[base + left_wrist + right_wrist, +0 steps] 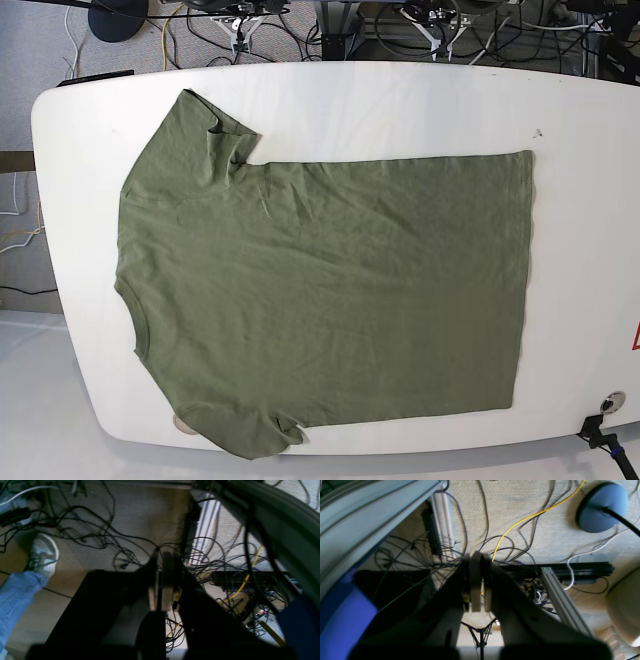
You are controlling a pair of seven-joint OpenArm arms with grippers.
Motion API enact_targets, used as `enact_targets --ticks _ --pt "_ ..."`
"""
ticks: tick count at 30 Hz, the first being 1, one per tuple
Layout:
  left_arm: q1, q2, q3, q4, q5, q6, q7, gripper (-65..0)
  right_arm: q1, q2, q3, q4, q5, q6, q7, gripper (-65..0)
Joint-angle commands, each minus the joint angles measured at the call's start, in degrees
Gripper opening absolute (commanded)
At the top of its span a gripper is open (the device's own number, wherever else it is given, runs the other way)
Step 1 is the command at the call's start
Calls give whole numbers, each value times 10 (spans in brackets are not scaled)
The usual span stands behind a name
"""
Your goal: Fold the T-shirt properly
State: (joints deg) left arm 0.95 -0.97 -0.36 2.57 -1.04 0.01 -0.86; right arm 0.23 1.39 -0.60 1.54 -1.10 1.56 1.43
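The olive-green T-shirt (pixel 330 290) lies spread flat on the white table (pixel 400 100) in the base view. Its neck is to the left, its hem to the right, and one sleeve points to the far edge while the other reaches the near edge. The far sleeve has a small crease by the armpit. Neither gripper is over the cloth. In the left wrist view my left gripper (pixel 160 555) is shut and empty, hanging off the table and looking down at the floor. My right gripper (pixel 477 555) is likewise shut on nothing above the floor.
Tangled cables cover the carpet under both grippers. A person's jeans leg and grey sneaker (pixel 42 555) stand at the left. A blue round stand base (pixel 602 507) and an aluminium rail (pixel 560 600) lie on the floor. A small fitting (pixel 610 405) sits at the table's near right corner.
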Motion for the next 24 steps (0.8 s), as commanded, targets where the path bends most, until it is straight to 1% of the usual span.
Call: enact_targets --ticks 1,6,8,9,11,12,13,15,16,18,19,20,24 --pt "0 1 0 1 3 -1 1 -630 0 -2 0 2 1 4 2 -637" --pt "9 1 0 6 2 -1 1 -630 0 -2 0 3 1 4 5 -636" --pt "9 1 0 6 2 -1 0 -623 -6 -2 0 27 1 4 4 -636" --pt "9 1 0 6 2 -1 0 -601 -16 -2 0 43 1 4 4 -635" --pt "14 2 0 6 1 -1 -1 -518 -34 2 1 77 1 3 4 -629" --pt "16 2 0 6 1 -1 -1 -466 -42 5 1 87 1 3 4 -607" --pt "19 2 -1 12 1 -1 -1 -413 -49 5 2 96 1 2 4 -571" --pt "40 1 -1 37 1 -1 -1 -335 -66 6 3 120 2 2 4 -466" --pt "52 1 -1 54 1 -1 0 -315 -77 6 3 135 2 2 4 -405" --pt "78 1 -1 84 1 -1 0 -313 -103 13 3 168 4 2 4 -304" --pt "89 1 -1 96 1 -1 0 -313 -114 14 3 183 4 3 4 -274" --pt "101 1 -1 113 1 -1 0 -313 -130 14 3 201 5 4 4 -264" --pt "154 0 -2 190 -1 -1 -2 -311 -193 15 4 287 4 4 4 -267"
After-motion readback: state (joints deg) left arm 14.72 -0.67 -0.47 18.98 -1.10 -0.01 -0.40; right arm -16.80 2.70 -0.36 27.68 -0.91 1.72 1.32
